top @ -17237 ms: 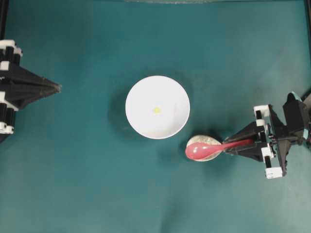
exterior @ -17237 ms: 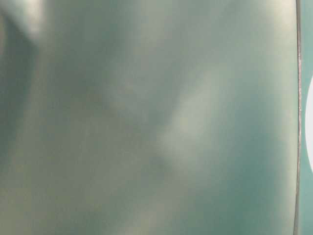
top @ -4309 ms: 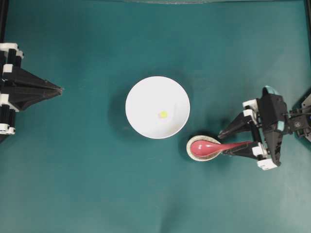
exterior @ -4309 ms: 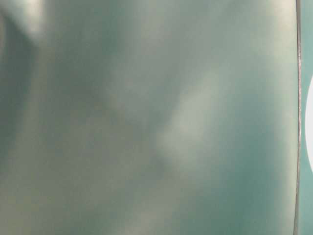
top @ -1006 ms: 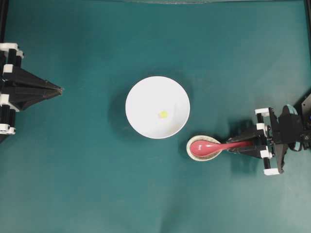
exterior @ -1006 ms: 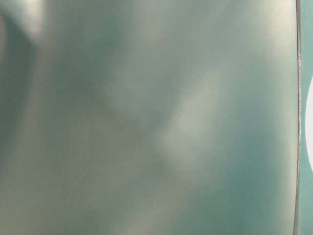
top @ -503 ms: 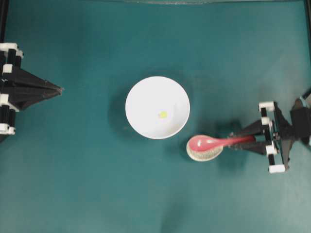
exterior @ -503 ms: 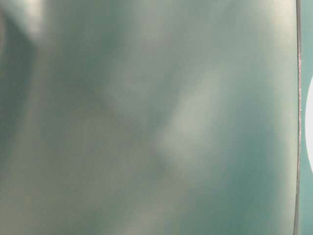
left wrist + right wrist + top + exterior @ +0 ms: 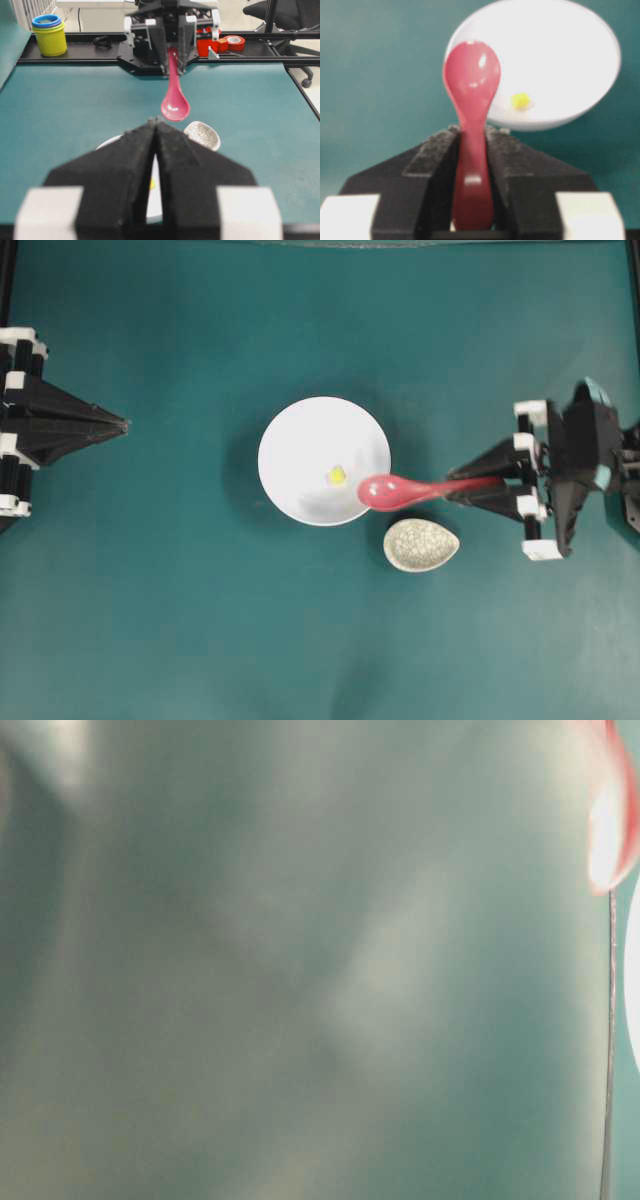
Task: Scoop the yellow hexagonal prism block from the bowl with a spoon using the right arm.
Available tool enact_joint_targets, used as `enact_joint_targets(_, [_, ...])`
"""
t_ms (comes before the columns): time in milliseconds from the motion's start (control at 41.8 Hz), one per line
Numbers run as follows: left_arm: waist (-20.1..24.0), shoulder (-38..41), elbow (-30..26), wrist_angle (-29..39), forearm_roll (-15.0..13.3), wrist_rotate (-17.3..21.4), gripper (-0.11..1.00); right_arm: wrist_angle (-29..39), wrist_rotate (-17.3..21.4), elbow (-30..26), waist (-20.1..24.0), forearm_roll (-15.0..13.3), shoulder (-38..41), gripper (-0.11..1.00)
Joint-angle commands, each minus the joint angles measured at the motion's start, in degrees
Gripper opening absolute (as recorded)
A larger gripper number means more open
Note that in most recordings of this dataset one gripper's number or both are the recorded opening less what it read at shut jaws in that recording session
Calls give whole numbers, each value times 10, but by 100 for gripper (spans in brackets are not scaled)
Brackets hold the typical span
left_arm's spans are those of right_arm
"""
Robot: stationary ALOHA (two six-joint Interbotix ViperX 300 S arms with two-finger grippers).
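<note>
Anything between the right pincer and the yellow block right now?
Only the spoon the right pincer grips: in the overhead view its handle and scoop span the gap, scoop over the bowl rim beside the yellow block.

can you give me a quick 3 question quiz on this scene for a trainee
1. True or false: the right gripper holds the spoon.
2. Where is the yellow block? A) in the spoon B) in the white bowl C) in the speckled dish
3. What lies in the speckled dish?

Key:
1. True, clamped on the handle.
2. B
3. Nothing; it is empty.
</note>
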Motion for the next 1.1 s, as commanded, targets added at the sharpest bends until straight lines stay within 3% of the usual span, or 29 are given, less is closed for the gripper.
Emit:
enact_joint_targets(0, [1,5,-10,-5,2,1,1,83,-2,-54,-35,0,-11,23])
enact_joint_targets(192, [1,5,-10,-5,1,1,1,229,1,-135,-99,-1,15,23])
enact_joint_targets(503, [1,5,-10,-4,2,1,1,415,4,-255,-156,-2,112,23])
enact_joint_targets(790, [1,5,-10,-4,1,1,1,569,14,-361,-168,-14,197,23])
enact_joint_targets(1077, [0,5,-10,-3,2,1,1,635,83,-405,-167,-70,231,23])
